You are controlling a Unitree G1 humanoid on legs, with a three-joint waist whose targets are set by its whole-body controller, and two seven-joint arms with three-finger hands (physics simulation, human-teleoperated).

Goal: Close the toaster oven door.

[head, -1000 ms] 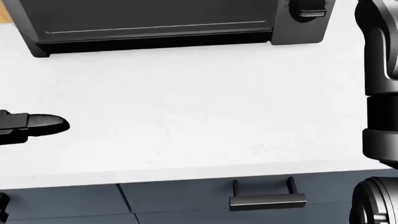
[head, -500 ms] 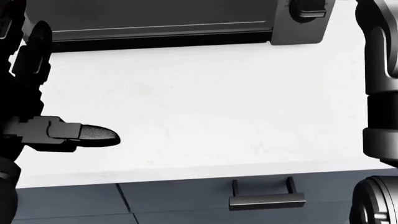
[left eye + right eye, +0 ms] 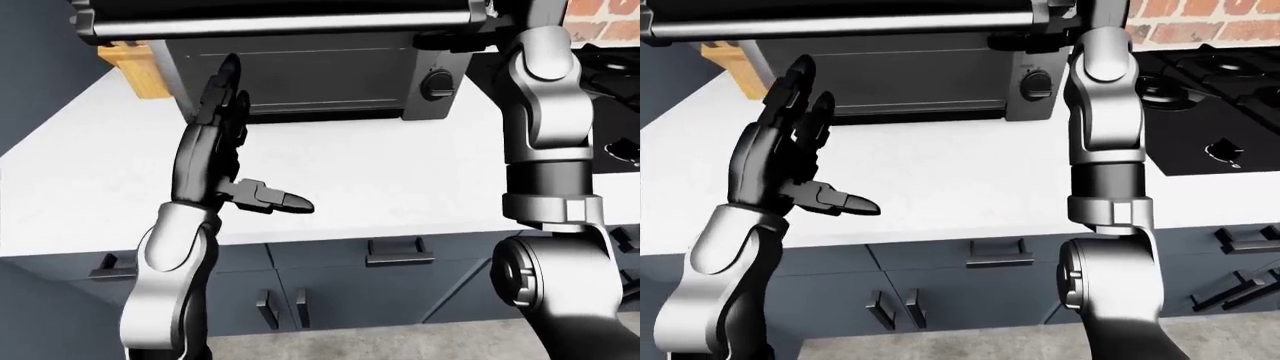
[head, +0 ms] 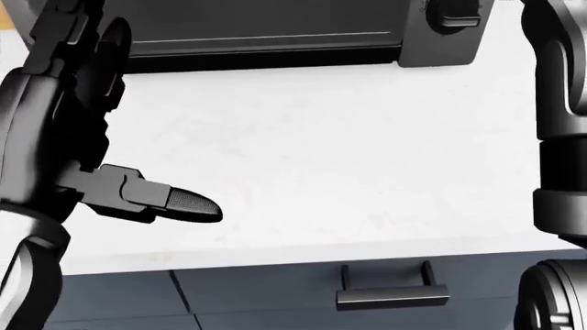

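1. The left hand (image 3: 215, 142) has risen from the lower left edge of the head view, where a second ago only one fingertip showed, and now stands tall along that view's left side, its long fingers (image 3: 222, 82) pointing up toward the toaster oven (image 3: 300, 75).

2. My reading is that this is the reach phase of closing: the hand is being brought up under the toaster oven door (image 3: 280, 19), which in the eye views juts out as a broad dark slab with a bar handle along its near edge, at the very top of the picture (so it is not yet shut).

3. The left hand is spread wide, the thumb (image 4: 170, 199) sticking out sideways over the white counter (image 4: 321, 158), the long fingers straight. It holds nothing. In the left-eye view the fingertips overlap the oven's lower face, but whether they touch it or hang just short of it I cannot tell.

4. The right arm (image 3: 1105, 127) rises toward the door's right end; its hand is cut off by the top of every view, so its fingers' state is unknown.
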